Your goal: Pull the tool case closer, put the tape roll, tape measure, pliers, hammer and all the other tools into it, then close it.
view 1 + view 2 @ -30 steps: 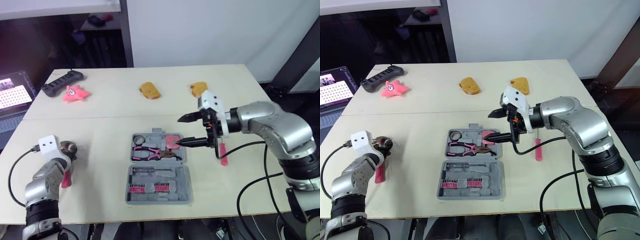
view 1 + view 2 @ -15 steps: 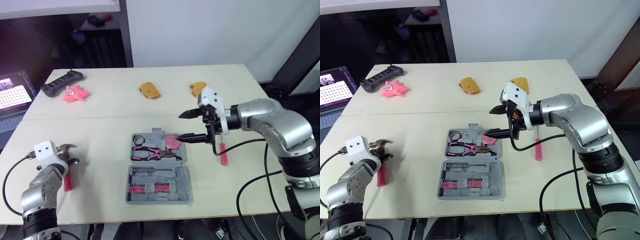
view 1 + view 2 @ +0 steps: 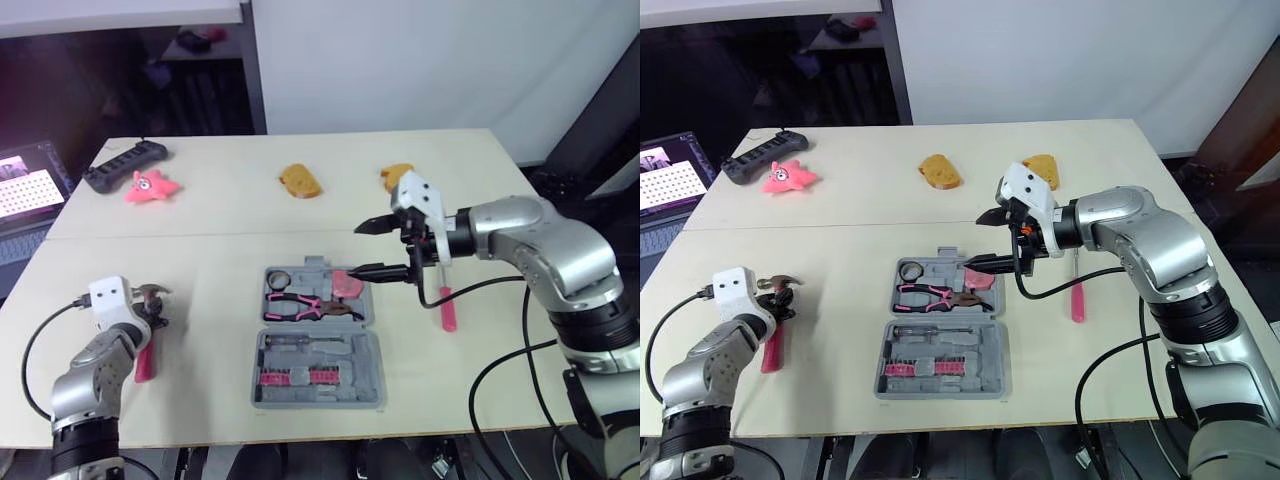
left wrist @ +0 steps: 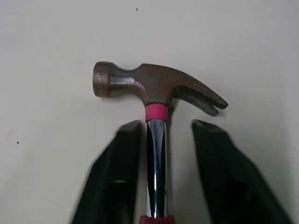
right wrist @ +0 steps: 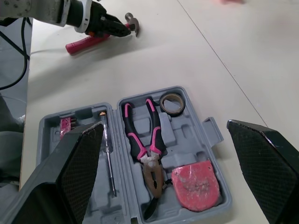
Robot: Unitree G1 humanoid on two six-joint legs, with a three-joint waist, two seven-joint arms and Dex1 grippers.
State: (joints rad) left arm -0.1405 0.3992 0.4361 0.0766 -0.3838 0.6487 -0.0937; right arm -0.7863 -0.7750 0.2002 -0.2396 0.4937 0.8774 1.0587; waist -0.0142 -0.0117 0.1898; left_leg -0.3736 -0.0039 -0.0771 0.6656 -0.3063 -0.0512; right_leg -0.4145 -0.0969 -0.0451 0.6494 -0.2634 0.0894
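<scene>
2 spread left fingers (image 4: 114, 186) straddle the hammer (image 4: 149, 88).

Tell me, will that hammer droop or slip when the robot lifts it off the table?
The hammer is probably rigid and top-heavy: a chunky metal head on a thin steel shaft. The left gripper straddles the shaft just below the head, close to the weight, so it likely won't tilt much. That polished shaft could slip in a weak grip.
</scene>
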